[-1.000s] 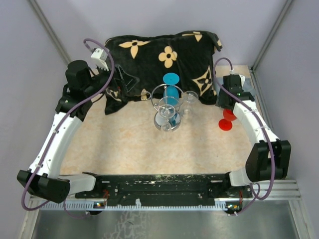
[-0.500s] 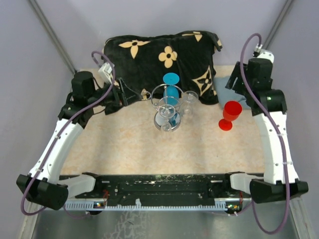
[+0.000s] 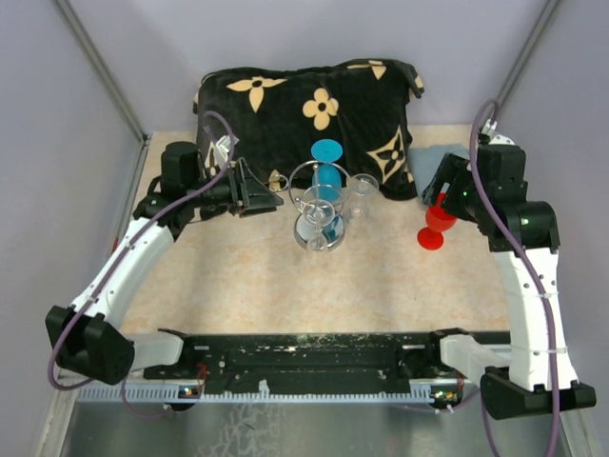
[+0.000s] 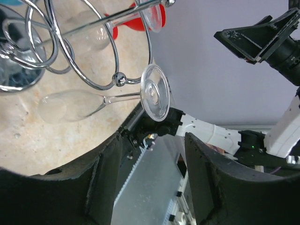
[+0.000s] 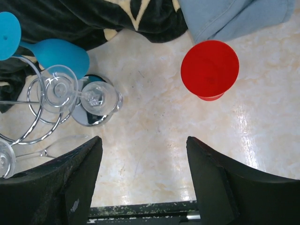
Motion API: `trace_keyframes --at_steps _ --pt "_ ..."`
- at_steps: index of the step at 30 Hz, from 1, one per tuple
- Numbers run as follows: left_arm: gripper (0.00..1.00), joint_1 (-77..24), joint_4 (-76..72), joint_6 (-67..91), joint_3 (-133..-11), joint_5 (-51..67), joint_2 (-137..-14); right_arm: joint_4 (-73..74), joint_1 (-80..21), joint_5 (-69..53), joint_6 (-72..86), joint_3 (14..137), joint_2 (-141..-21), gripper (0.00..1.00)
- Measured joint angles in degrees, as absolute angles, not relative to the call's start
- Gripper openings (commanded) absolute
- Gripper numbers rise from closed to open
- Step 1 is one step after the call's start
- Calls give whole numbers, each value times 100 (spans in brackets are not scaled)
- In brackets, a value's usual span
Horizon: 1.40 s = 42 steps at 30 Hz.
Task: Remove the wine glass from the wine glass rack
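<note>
L claw (image 4: 150,187) was seen just left of the wine glass rack (image 4: 120,80), jaws partly parted, nothing gripped. A clear wine glass (image 4: 70,105) was hung sideways on a rack loop. Its foot was turned toward the claw, just ahead of the fingers (image 4: 105,183) and not touched. R claw (image 5: 140,187) was held well right of the rack, near a red glass (image 5: 209,69) stood on the table (image 5: 154,122); jaws apart, empty. A blue glass (image 5: 63,57) was hung at the rack's far side.

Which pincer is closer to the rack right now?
Left. The left pincer is just left of the rack, pointing at it; the right pincer is farther to its right, by the red glass.
</note>
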<state>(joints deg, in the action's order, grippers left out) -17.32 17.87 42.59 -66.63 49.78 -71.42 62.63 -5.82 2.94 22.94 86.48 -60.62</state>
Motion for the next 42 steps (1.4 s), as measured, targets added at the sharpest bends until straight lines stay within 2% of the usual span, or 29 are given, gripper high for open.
trace_keyframes --at_steps 15,42 --pt "58 -2180 1157 4928 -6510 5612 -7852 6401 -582 296 2335 8621 -5929 73" --pt "50 -2405 764 5083 -6598 5690 -8458 6431 -582 344 2316 8388 -5704 73"
